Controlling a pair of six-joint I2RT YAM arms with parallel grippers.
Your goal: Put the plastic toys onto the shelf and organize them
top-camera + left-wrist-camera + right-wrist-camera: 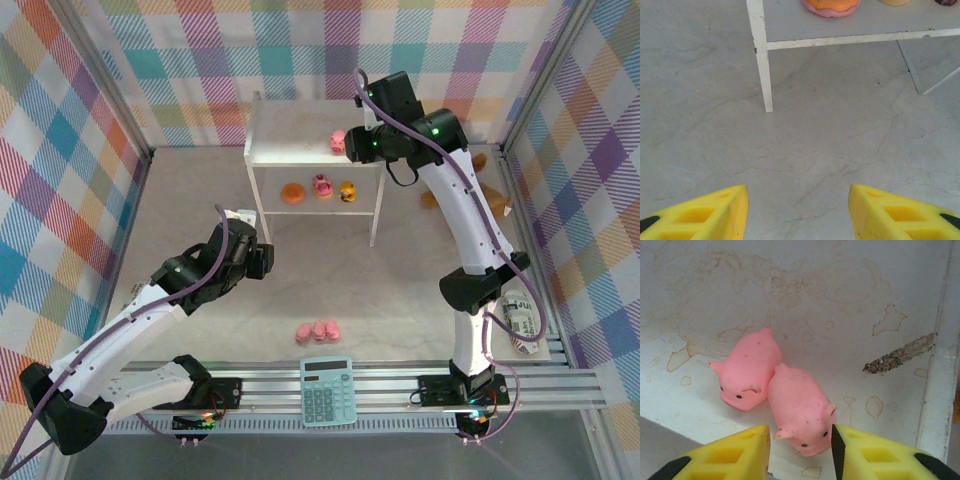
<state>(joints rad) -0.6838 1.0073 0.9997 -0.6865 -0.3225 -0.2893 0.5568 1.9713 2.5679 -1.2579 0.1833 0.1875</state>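
**Top view.** White two-tier shelf at upper centre of the frame, standing on the grey tabletop. On its lower board, left to right: orange ring disc, pink cupcake piece, yellow duck. Three pink pigs in a touching row at lower centre, just above the teal calculator. Left tool left of centre, just below the shelf's lower-left leg, open, with nothing between its jaws.

**Right wrist view.** Two further pigs touching on the stained shelf top: upper-left pig and lower-right pig. Right tool parted around the snout end of the lower-right pig; gripping or merely flanking, not determinable.
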